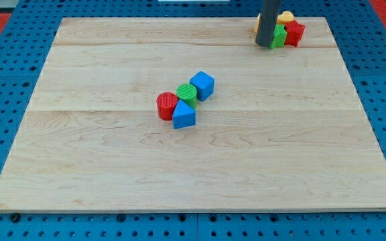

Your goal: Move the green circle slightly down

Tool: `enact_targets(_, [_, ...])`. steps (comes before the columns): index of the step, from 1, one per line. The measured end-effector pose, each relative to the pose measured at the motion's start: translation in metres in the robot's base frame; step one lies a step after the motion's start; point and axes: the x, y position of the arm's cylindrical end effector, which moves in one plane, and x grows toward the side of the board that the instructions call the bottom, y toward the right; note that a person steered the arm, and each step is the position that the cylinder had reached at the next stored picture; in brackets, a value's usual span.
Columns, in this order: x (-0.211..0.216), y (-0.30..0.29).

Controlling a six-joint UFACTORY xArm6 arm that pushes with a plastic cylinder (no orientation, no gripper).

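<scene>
One rod only, no jaws to spread or pinch; my tip [265,45] parked at the view's top right, touching a green block [279,35]. Well apart from the green circle [186,93], mid-board between red cylinder [167,106] and blue cube [202,85], above blue triangle [183,116]. Approach step apparently; next, probably reaching above the circle, pushing gently downward.

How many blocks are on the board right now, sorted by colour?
Red: 2, a red cylinder in the middle cluster and a red block at the view's top right.
Green: 2, the green circle and a green block beside my tip.
Blue: 2, a blue cube and a blue triangle.
Yellow: 2, a yellow block on each side of my rod, partly hidden.
Total: 8 visible.
</scene>
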Motion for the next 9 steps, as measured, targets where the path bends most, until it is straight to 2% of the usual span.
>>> enact_targets(1, [0.0, 0.0])
enact_targets(2, [0.019, -0.01])
enact_targets(4, [0.023, -0.128])
enact_targets(5, [0.036, -0.186])
enact_targets(6, [0.063, -0.214])
enact_targets(7, [0.092, -0.207])
enact_targets(9, [0.143, -0.136])
